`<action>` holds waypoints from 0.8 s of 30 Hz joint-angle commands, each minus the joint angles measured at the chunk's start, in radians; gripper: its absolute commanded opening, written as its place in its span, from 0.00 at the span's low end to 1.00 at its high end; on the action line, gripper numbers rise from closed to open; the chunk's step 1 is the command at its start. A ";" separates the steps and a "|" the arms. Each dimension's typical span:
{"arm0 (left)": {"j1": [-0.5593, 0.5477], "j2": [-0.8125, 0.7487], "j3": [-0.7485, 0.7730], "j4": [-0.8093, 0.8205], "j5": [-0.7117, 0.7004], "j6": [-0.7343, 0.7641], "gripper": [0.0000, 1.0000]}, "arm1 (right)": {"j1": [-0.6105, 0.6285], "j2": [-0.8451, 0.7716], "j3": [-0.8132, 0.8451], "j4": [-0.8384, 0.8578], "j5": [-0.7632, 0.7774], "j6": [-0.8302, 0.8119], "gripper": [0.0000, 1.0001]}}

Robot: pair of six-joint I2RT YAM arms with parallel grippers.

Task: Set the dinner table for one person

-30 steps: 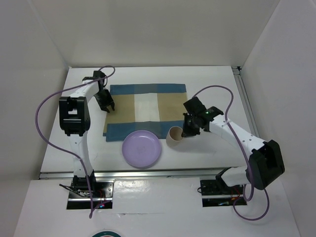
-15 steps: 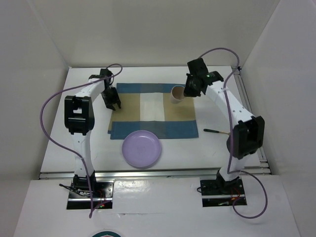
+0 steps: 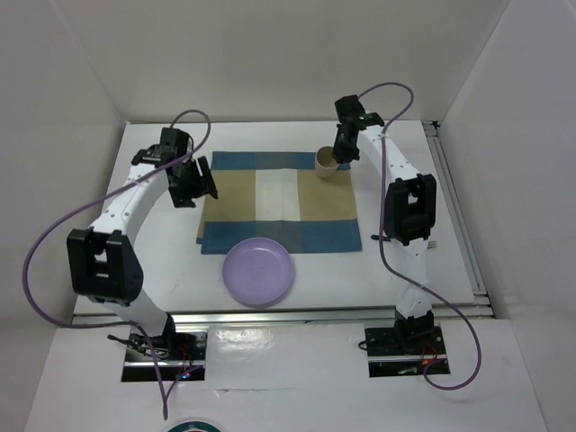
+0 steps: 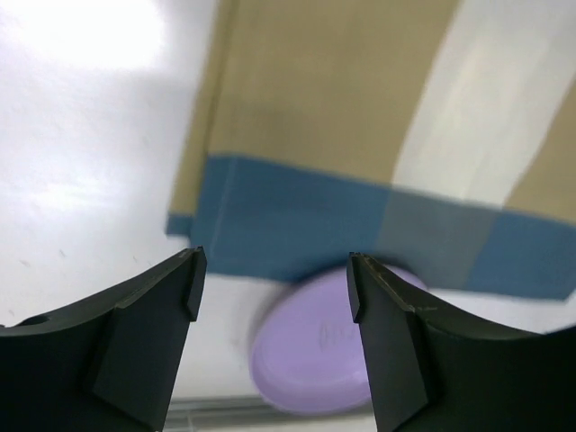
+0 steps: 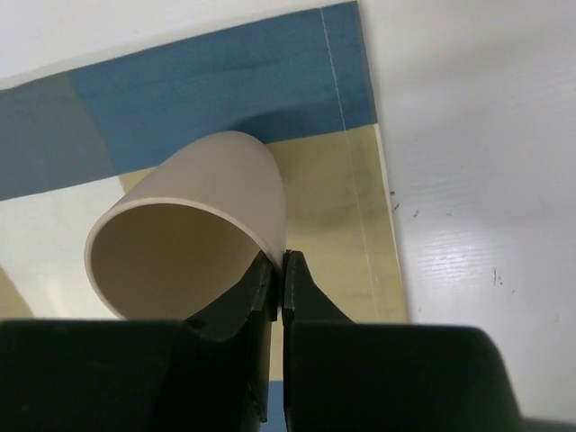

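Observation:
A blue-and-tan checked placemat (image 3: 279, 201) lies on the white dinner table (image 3: 153, 261). My right gripper (image 3: 340, 151) is shut on the rim of a beige cup (image 3: 325, 163), one finger inside it, at the mat's far right corner; the right wrist view shows the cup (image 5: 202, 225) pinched by this gripper (image 5: 280, 270) above the mat (image 5: 216, 81). A lilac plate (image 3: 258, 272) sits on the table just in front of the mat. My left gripper (image 3: 192, 183) is open and empty at the mat's left edge; its view shows the gripper (image 4: 272, 286) above the mat (image 4: 342, 144) and the plate (image 4: 315, 351).
A dark-handled utensil (image 3: 382, 238) lies on the table right of the mat, partly hidden behind my right arm. A metal rail (image 3: 454, 216) runs along the table's right edge. White walls close in the back and both sides.
My right gripper carried the cup from the mat's near right side to its far right corner. The mat shifted right. My left gripper stayed at the mat's left edge.

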State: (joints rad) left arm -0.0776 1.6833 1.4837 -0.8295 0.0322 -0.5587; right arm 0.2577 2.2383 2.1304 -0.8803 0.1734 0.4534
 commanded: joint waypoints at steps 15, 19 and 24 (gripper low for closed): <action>-0.221 -0.320 -0.598 0.059 0.115 -0.161 0.91 | -0.028 -0.046 0.051 0.021 -0.120 -0.009 0.88; -0.240 -0.329 -0.660 0.104 0.115 -0.182 0.90 | -0.028 -0.120 0.039 0.030 -0.129 -0.009 0.92; -0.252 -0.275 -0.701 0.185 0.143 -0.193 0.81 | -0.028 -0.236 -0.064 0.049 -0.129 -0.009 0.96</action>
State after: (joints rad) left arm -0.3199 1.3884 0.7937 -0.7151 0.1497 -0.7212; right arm 0.2329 2.1376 2.0979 -0.8722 0.0483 0.4477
